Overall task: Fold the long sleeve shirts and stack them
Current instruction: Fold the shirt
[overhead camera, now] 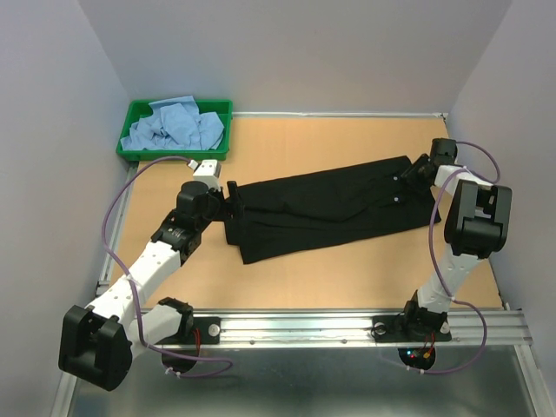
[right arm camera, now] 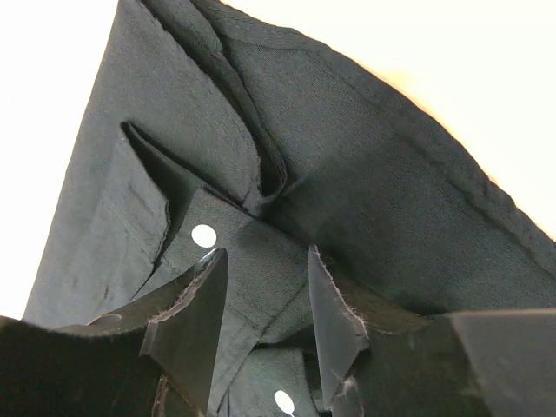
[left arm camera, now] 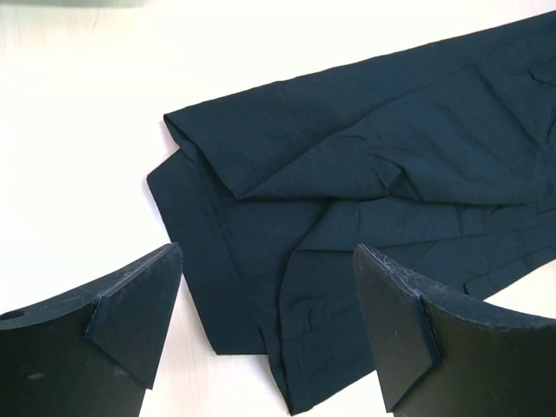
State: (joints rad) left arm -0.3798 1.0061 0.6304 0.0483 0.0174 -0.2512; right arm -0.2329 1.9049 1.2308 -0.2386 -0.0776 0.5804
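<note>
While left fingers (left arm camera: 155, 291) gape over black shirt (left arm camera: 365, 130), right fingers (right arm camera: 201, 306) half-closed astride placket (right arm camera: 252, 248), grip unclear.

item: my right pincer (right arm camera: 261, 326), two dark fingers (right arm camera: 187, 321) standing partly apart, tips down at the cloth.
item: black shirt (right arm camera: 373, 200), filling most of the view, creased into several layered folds. a strip of it runs into the gap between my fingers; whether i pinch it, i cannot tell.
item: pale button (right arm camera: 203, 235), just beside one fingertip.
item: second pale button (right arm camera: 283, 401), low in the gap.
item: table (right arm camera: 452, 61), pale, showing beyond the shirt's stitched edge.
</note>
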